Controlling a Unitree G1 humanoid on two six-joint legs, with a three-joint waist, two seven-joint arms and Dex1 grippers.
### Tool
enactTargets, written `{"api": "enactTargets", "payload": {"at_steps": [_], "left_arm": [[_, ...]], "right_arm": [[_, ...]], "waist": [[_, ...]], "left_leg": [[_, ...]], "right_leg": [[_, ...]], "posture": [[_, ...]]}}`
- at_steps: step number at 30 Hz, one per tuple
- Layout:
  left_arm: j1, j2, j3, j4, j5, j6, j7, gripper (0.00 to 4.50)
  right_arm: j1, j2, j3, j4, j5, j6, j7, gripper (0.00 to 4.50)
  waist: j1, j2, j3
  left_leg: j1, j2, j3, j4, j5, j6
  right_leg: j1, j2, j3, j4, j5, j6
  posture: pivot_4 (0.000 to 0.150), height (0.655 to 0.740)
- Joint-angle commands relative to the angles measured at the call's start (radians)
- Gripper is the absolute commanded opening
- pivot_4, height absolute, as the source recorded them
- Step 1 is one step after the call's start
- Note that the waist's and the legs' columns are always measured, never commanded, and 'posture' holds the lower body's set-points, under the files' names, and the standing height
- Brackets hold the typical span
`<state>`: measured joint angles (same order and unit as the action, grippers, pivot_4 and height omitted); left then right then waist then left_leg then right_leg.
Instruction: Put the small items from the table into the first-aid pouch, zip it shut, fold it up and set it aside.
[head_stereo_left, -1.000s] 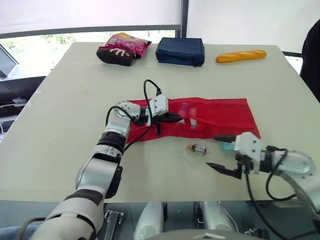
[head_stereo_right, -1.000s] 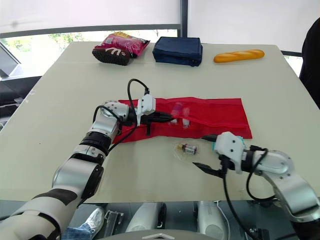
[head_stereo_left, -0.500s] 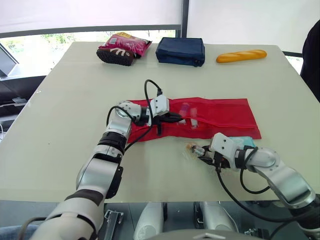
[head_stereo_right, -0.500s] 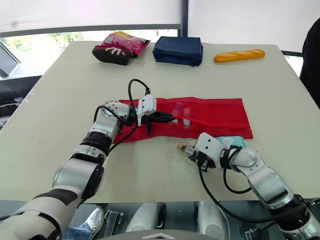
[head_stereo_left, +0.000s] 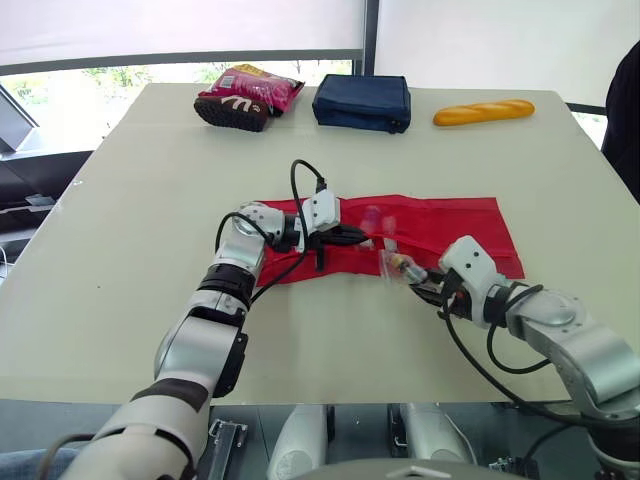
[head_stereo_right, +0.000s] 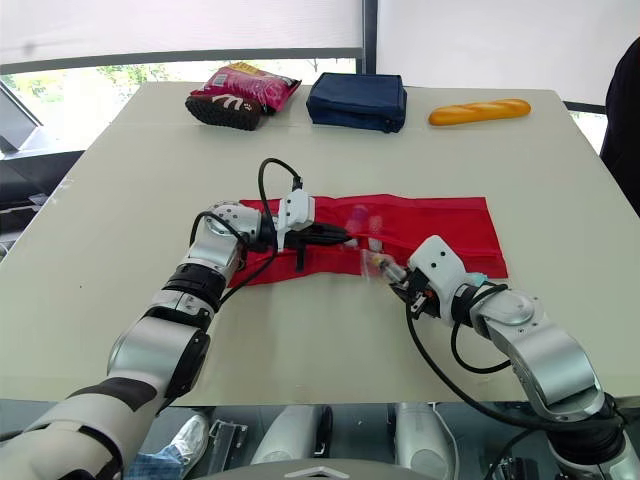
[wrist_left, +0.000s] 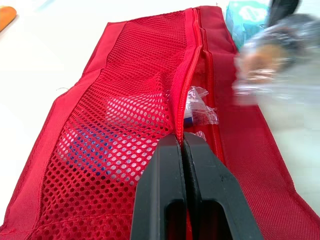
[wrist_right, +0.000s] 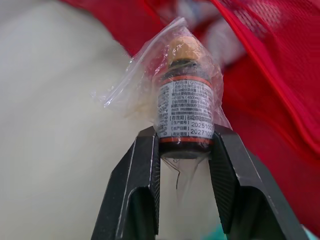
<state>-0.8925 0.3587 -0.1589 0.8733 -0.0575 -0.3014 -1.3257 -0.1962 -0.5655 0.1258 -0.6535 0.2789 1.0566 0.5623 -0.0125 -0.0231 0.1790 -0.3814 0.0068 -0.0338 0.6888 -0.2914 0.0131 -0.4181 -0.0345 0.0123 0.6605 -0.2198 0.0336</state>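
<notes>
**Step in hand:** loading the small items. I judge the task under halfway: zipping, folding and setting aside are all not yet done.

**Left fingers** (wrist_left: 181, 150): pressed together on the zipper edge of the red pouch (head_stereo_left: 440, 225). They hold up the mesh flap so the slot gapes. The pouch lies flat and unfolded across the middle of the desk (head_stereo_left: 150, 200).

**Right fingers** (head_stereo_right: 400, 280): clamped on the base of a small bottle (wrist_right: 186, 107) in clear wrap, cap pointing away from the wrist. The bottle hangs over the near edge of the pouch, just beside the open slot and not yet inside it.

**Contents:** through the mesh I see a blue item (wrist_left: 90, 145). A clear-wrapped piece (wrist_left: 197, 107) sits in the mouth of the slot.

**Outstanding:** a teal packet (wrist_left: 245, 12) lies on the desk by the pouch's near right corner, outside it.

**Next move, my judgement:** bring the bottle cap-first to the gap the left fingers hold open. Push it past the wrapped piece in the mouth and release only once it is under the mesh. The loose wrap could snag on the zipper teeth. The left grip should not slacken, or the slot will fall shut.

**Not part of the task:** a snack bag (head_stereo_left: 245, 95), a navy case (head_stereo_left: 360, 102) and a bread roll (head_stereo_left: 482, 112) sit along the far edge, well apart from the work.
</notes>
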Motion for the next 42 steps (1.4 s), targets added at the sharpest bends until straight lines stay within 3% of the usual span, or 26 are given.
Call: {"api": "enactTargets", "payload": {"at_steps": [1,9,29,42], "left_arm": [[-0.011,-0.012,0.009,-0.039,-0.02,-0.007,-0.005,0.0],[-0.002,-0.013,0.004,-0.05,-0.018,-0.008,-0.022,0.0],[-0.02,-0.023,0.007,-0.027,-0.018,-0.009,-0.02,0.0],[-0.016,-0.045,-0.007,-0.048,-0.017,-0.013,-0.035,0.0]], "right_arm": [[-0.025,0.018,-0.023,-0.015,0.01,0.083,-0.055,0.85],[-0.101,0.174,-0.107,0.025,0.023,0.21,-0.191,0.85],[-0.066,0.194,-0.225,-0.129,0.076,0.442,-0.268,0.85],[-0.154,0.334,-0.156,0.051,0.014,0.353,-0.394,0.85]], "waist": [[0.0,0.0,0.0],[-0.001,0.0,0.0],[-0.002,0.0,0.0],[-0.003,0.0,0.0]], "left_leg": [[0.0,0.0,0.0,0.0,0.0,0.0],[0.0,0.0,0.0,0.0,0.0,0.0],[0.0,0.0,-0.001,-0.001,0.0,0.0],[0.0,0.0,0.0,-0.001,0.0,0.0]], "right_leg": [[0.0,0.0,0.0,0.0,0.0,0.0],[0.0,0.0,0.0,0.0,0.0,0.0],[-0.001,0.0,0.0,-0.001,0.0,0.0],[-0.001,0.0,0.0,0.0,0.0,0.0]], "posture": [[0.15,0.74],[0.15,0.74],[0.15,0.74],[0.15,0.74]]}}
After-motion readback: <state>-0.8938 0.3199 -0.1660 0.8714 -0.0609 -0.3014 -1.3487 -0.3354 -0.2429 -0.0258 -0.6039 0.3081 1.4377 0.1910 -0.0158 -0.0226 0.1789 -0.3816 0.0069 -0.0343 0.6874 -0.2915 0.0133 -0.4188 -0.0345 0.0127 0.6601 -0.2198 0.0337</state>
